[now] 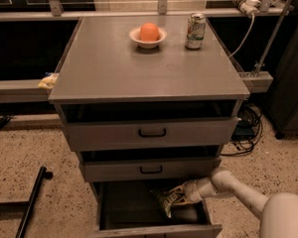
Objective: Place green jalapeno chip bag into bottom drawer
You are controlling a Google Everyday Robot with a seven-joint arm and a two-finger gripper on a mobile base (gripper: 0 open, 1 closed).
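One drawer (129,208), the lowest, stands pulled out beneath your gripper (179,196), which is letting go of the bag (165,202) at its tip, inside the drawer's walls, so it should land there.

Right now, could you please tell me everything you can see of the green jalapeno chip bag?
The green jalapeno chip bag is a small, crumpled foil bag, olive-green with pale stripes. It is tilted inside the open bottom drawer, right of the middle. The gripper reaches in from the right and is letting go of its upper right end. Whether its lower end touches the drawer floor cannot be told.
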